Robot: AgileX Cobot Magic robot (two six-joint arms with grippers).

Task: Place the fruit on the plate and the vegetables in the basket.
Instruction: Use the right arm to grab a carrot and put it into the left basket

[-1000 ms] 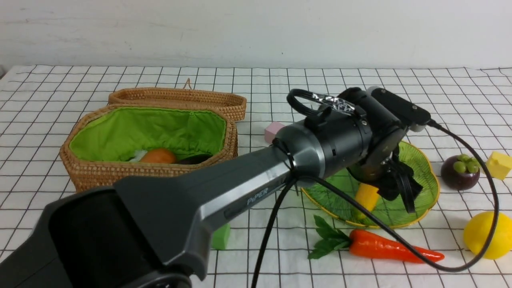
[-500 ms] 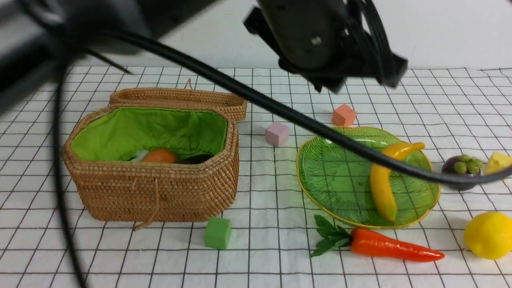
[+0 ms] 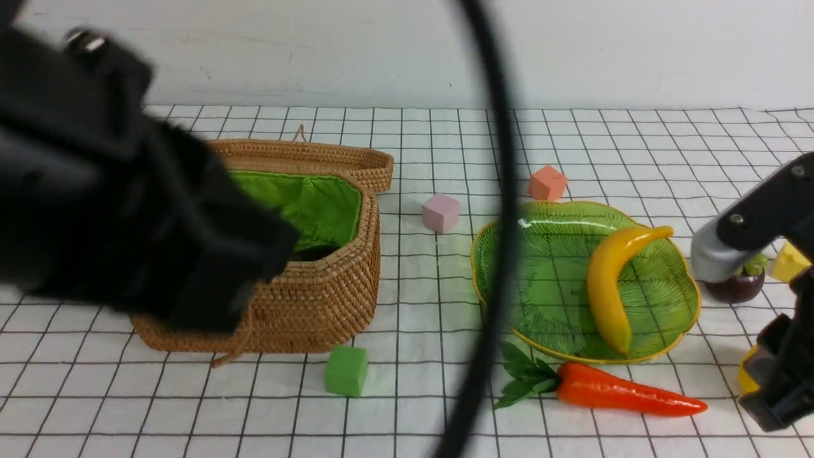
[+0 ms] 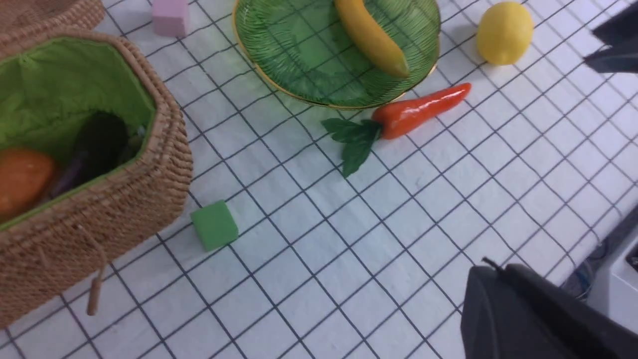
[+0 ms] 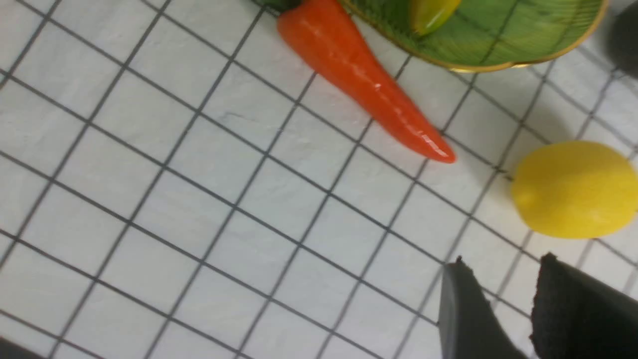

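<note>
The banana [image 3: 607, 286] lies on the green leaf-shaped plate [image 3: 540, 267]. In front of the plate the carrot [image 3: 610, 394] rests on the cloth. The basket [image 3: 318, 280] holds the potato [image 4: 20, 179] and the eggplant [image 4: 97, 144]. My right gripper [image 5: 503, 260] hangs open and empty just short of the lemon [image 5: 573, 189]. My right arm [image 3: 738, 242] hides part of the mangosteen [image 3: 738, 289]. High over the table's front part, my left gripper [image 4: 498, 271] is shut on nothing. The left arm [image 3: 127, 210] is a dark blur in front of the basket.
A green cube [image 3: 346, 370] sits in front of the basket. A pink cube [image 3: 440, 212] and an orange cube [image 3: 547, 183] lie behind the plate, a yellow cube [image 3: 788, 262] at far right. A black cable [image 3: 502, 191] crosses the front view.
My left arm has lifted off the plate, leaving the banana there, and swung back to the left with its gripper now shut. The right arm has come into view by the lemon.
</note>
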